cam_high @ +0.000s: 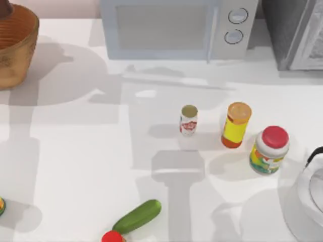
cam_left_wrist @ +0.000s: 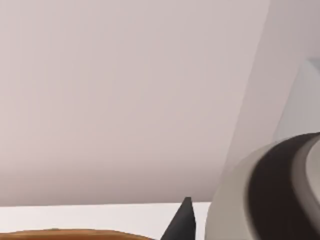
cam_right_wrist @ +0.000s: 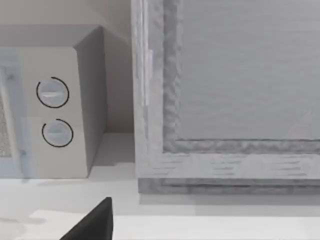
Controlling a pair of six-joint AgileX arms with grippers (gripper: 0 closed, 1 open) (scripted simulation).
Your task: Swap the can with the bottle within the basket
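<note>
The can [cam_high: 189, 120] stands upright at table centre while the basket [cam_high: 15, 48] sits at ten o'clock in the far-left corner, the dark left gripper [cam_high: 6, 7] showing above its rim. Neither gripper's finger state can be told; the left arm, by the basket rim [cam_left_wrist: 70, 233], looks nearer.

The basket [cam_high: 15, 48] is cut off at the top view's left edge.

Left gripper: one dark fingertip [cam_left_wrist: 183, 222] at left wrist view's lower edge, rest of fingers out of frame. Bottle's grey-and-black rounded body [cam_left_wrist: 267, 192] close beside it. Right gripper: one dark fingertip [cam_right_wrist: 92, 222] at right wrist view's lower edge.
</note>
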